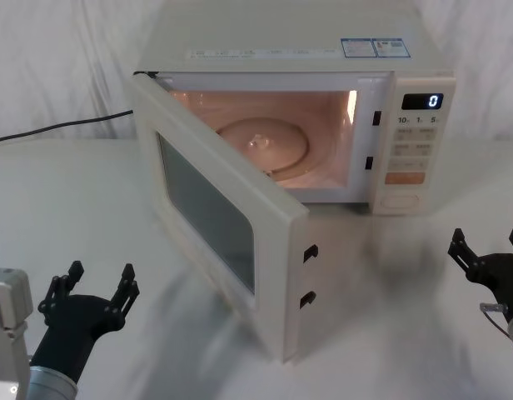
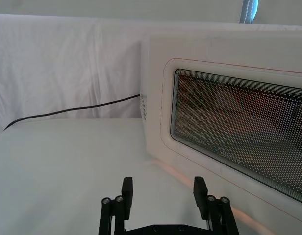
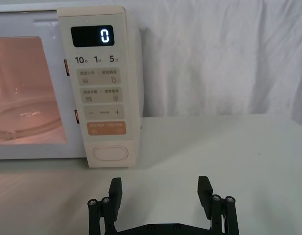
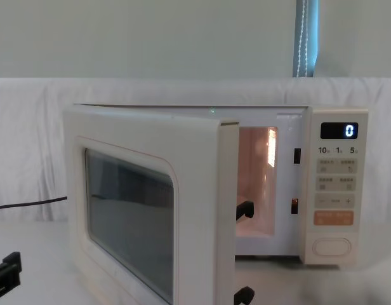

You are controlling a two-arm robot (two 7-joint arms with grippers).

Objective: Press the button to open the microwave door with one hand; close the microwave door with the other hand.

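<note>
The microwave door (image 1: pixel 219 221) stands swung wide, cavity lit, so the button (image 3: pixel 110 153) has probably done its work. My right gripper (image 3: pixel 161 188), fingers spread, sits back from the panel. My left gripper (image 2: pixel 161 193), also open, faces the door's outer glass; the chest and head views show the latch hooks (image 4: pixel 244 210).

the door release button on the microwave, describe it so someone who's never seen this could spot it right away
Find the cream microwave on the white table, then its control panel right of the lit cavity. The button sits at the panel's very bottom, under the orange key: a wide, unmarked cream pill, bigger than the printed keys.
</note>
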